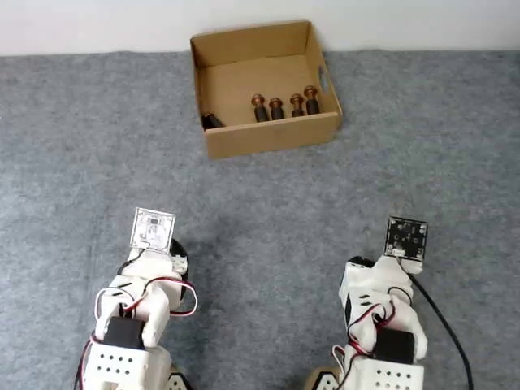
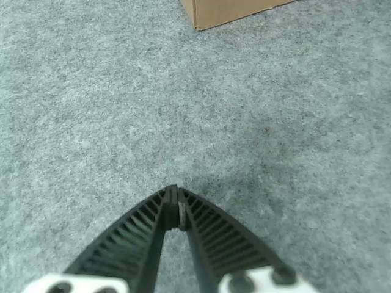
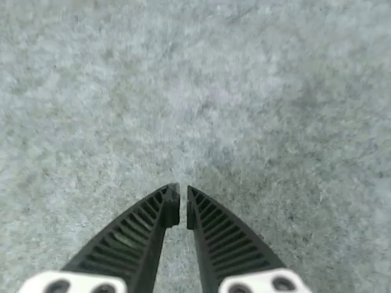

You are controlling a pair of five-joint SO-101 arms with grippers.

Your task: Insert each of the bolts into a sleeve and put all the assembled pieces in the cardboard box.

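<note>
Left gripper [image 2: 177,206] and right gripper [image 3: 182,207] sit closed and empty at the grey mat's [image 1: 81,162] near edge. Four sleeved bolts [image 1: 284,106] stand in the cardboard box [image 1: 268,138] at the far edge; parking the arms clear of it seems best.

The bench [image 1: 260,203] is covered in grey carpet-like cloth, matt, with a short, rough, fuzzy nap; the cardboard box [image 1: 268,140] is plain brown paperboard, matt and smooth-faced, with raw cut edges; the four assembled pieces [image 1: 277,107] inside it have coppery metal heads with a dull sheen above dark, matt sleeves; a separate dark piece [image 1: 213,122] against the box's wall looks matt black; the left tool [image 2: 177,198] and right tool [image 3: 183,204] are matt black plastic with ribbed faces, set on smooth white plastic; the left arm's shell [image 1: 122,361] is white plastic, faintly glossy.
</note>
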